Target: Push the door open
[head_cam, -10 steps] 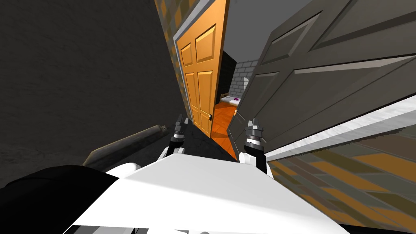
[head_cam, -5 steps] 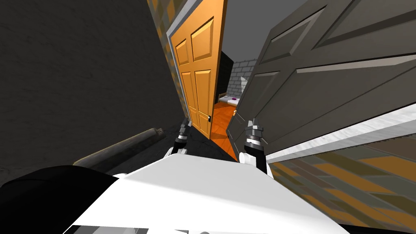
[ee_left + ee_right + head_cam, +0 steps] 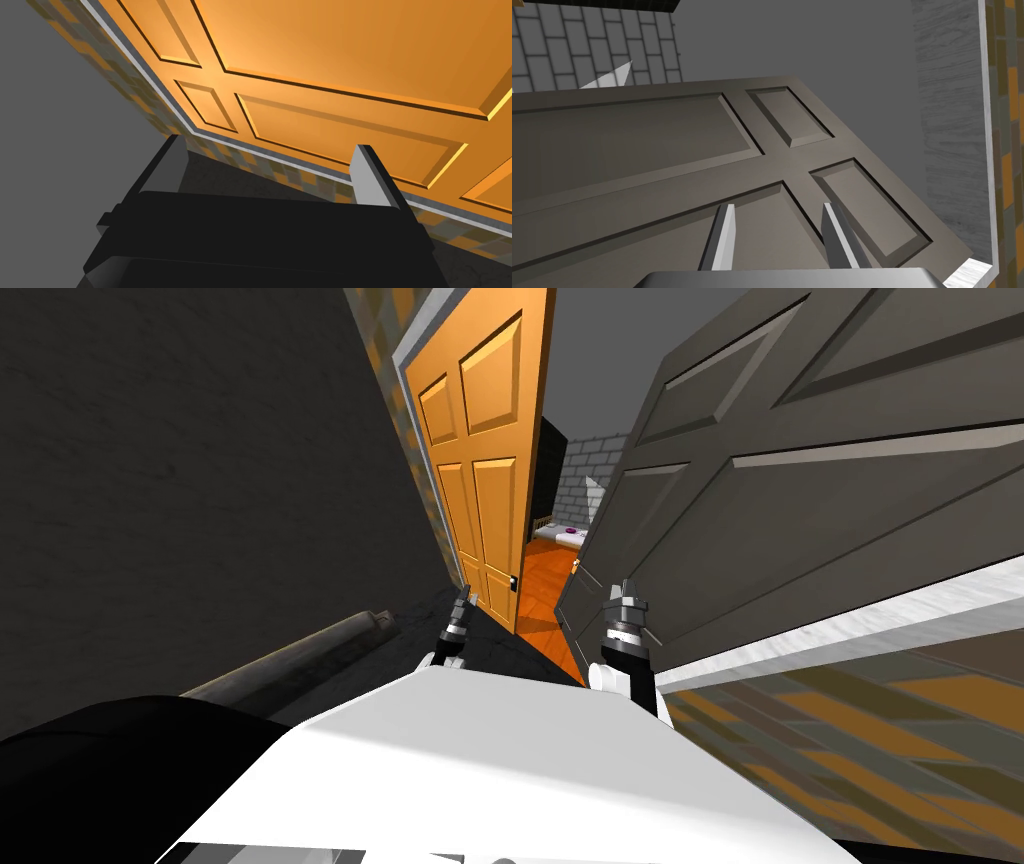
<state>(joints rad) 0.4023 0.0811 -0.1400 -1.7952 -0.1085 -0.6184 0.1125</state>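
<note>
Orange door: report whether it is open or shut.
Open partway: the orange door stands clear of the grey door, and an orange floor and a bed show through the gap.

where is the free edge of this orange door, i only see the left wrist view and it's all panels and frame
Observer: In the head view the orange door stands ajar. Its free edge, with a small dark handle, is just to the right of your left end effector.
Operator: what's across the gap
Observer: A grey panelled door, with the right end effector in front of it, fingers apart and empty.
Operator: and through the gap
Observer: An orange floor and, farther in, a low bed by a grey brick wall.
</note>
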